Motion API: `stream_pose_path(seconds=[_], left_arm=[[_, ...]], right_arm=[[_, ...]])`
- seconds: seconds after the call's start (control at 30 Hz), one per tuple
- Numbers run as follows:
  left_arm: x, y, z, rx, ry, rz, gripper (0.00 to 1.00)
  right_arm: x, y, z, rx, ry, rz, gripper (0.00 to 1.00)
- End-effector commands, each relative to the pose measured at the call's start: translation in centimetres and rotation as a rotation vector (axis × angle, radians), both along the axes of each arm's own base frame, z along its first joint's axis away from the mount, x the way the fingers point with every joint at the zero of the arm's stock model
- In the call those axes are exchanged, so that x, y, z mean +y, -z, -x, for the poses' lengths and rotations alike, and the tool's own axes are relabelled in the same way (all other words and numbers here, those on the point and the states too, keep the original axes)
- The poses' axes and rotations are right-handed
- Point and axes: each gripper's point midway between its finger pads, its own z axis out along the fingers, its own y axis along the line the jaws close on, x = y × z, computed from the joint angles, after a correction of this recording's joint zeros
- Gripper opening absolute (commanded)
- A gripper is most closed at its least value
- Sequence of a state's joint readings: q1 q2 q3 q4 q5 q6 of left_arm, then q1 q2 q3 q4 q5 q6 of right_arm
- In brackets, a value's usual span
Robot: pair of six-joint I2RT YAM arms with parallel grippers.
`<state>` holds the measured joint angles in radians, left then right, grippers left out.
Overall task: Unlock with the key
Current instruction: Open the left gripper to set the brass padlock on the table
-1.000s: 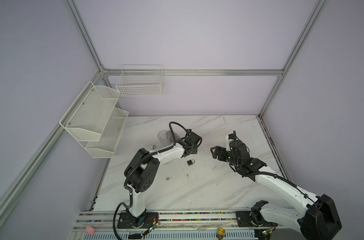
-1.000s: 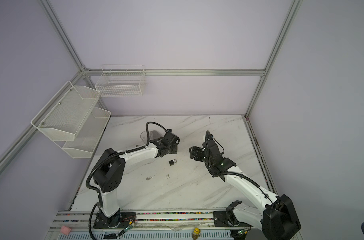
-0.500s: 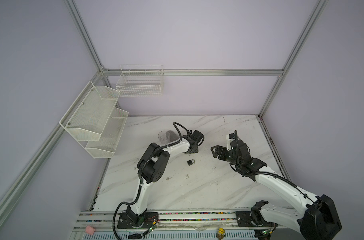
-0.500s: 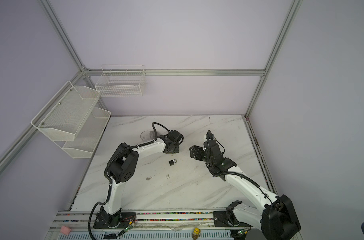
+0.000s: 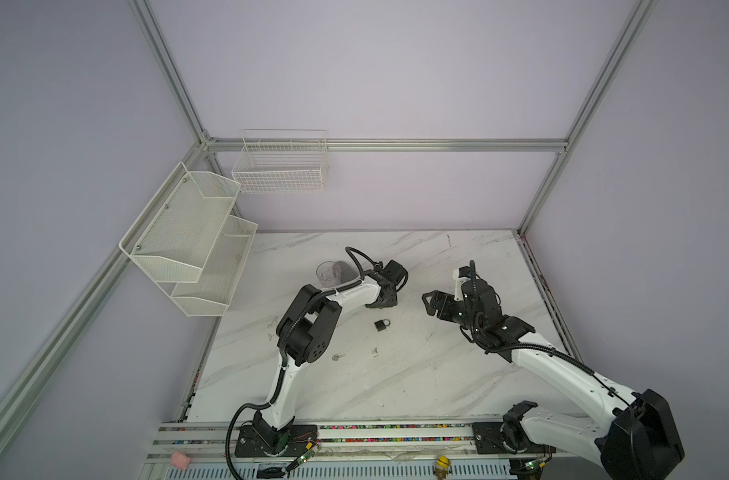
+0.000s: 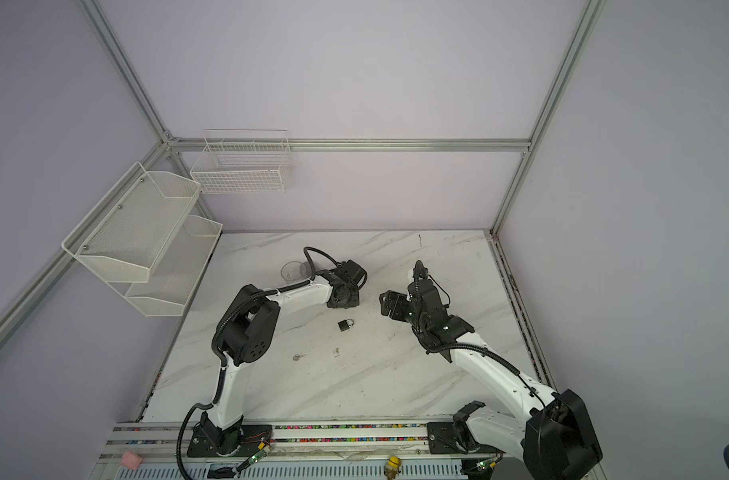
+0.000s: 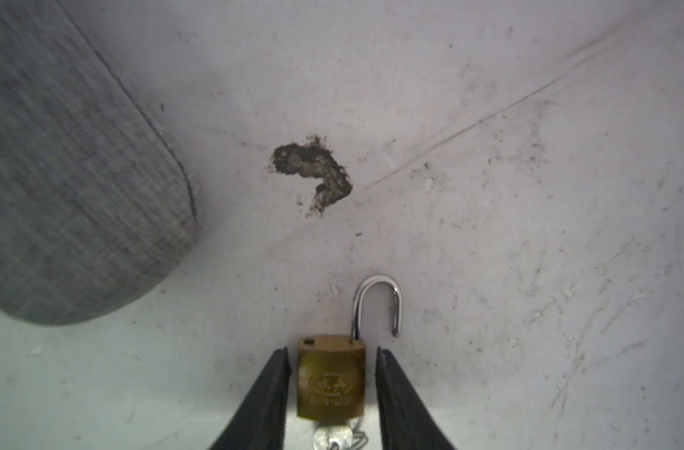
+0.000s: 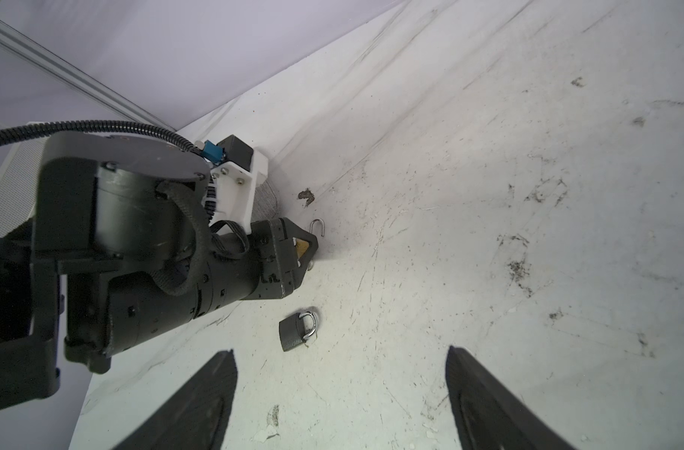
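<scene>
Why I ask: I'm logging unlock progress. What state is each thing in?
Brass padlock: unlocked, shackle swung open, key at its base.
Black padlock: closed, lying loose.
Left tool: open, straddling the brass padlock, slim gaps.
Right tool: open wide, empty.
Clear cup: upright.

Brass padlock (image 7: 331, 380), shackle (image 7: 377, 302) open, key (image 7: 332, 438) inserted, between left gripper (image 7: 332, 352) fingers (image 7: 270, 393), narrow gaps either side; dark stain (image 7: 313, 171) mid-frame.

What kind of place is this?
Probably a robot lab test cell: aluminium frame around plain walls, left arm and right arm mounted on a front rail, marble-look tabletop, wall-hung wire basket.
</scene>
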<state>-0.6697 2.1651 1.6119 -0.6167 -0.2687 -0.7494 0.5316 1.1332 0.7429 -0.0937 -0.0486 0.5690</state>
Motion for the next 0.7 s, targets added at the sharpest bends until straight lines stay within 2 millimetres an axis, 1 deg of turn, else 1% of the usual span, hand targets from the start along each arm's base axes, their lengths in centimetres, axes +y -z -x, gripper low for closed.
stream_pose_path(seconds=[0.0, 0.07, 0.13, 0.2, 0.27, 0.37, 0.47, 0.5, 0.53, 0.6, 0.67], left_arm=[[-0.8, -5.5, -1.2, -0.093, -0.004, 0.074, 0.47], [-0.3, -7.1, -0.9, -0.118, -0.004, 0.080, 0.51], [0.4, -8.9, -0.3, -0.147, -0.009, 0.090, 0.57], [1.6, -10.7, 0.8, -0.176, -0.016, 0.099, 0.64], [2.8, -12.4, 2.0, -0.211, -0.025, 0.113, 0.66], [4.8, -14.7, 4.1, -0.265, -0.030, 0.140, 0.69], [7.0, -16.5, 6.2, -0.326, -0.036, 0.159, 0.82], [8.1, -16.6, 7.0, -0.339, -0.044, 0.150, 0.86], [9.0, -17.8, 7.7, -0.370, -0.052, 0.158, 0.87], [10.8, -18.7, 9.2, -0.400, -0.066, 0.162, 0.88], [12.2, -19.4, 10.6, -0.423, -0.078, 0.170, 0.95]], right_arm=[[-0.2, -1.9, -0.8, -0.053, 0.000, 0.023, 0.86], [0.0, -2.4, -0.7, -0.058, -0.012, 0.020, 0.85], [0.1, -3.0, -0.5, -0.071, -0.028, 0.016, 0.85], [0.3, -3.2, -0.4, -0.079, -0.043, 0.023, 0.85], [0.3, -3.1, -0.3, -0.076, -0.047, 0.027, 0.84], [1.0, -2.6, -0.2, -0.069, -0.074, 0.013, 0.84], [2.7, -2.1, -0.2, -0.063, -0.125, 0.029, 0.83], [3.5, -1.8, 0.0, -0.055, -0.140, 0.041, 0.83], [4.3, -1.7, 0.1, -0.055, -0.158, 0.041, 0.83], [6.4, -1.7, 0.8, -0.054, -0.206, 0.032, 0.83], [8.5, -1.8, 1.6, -0.061, -0.249, 0.023, 0.82]])
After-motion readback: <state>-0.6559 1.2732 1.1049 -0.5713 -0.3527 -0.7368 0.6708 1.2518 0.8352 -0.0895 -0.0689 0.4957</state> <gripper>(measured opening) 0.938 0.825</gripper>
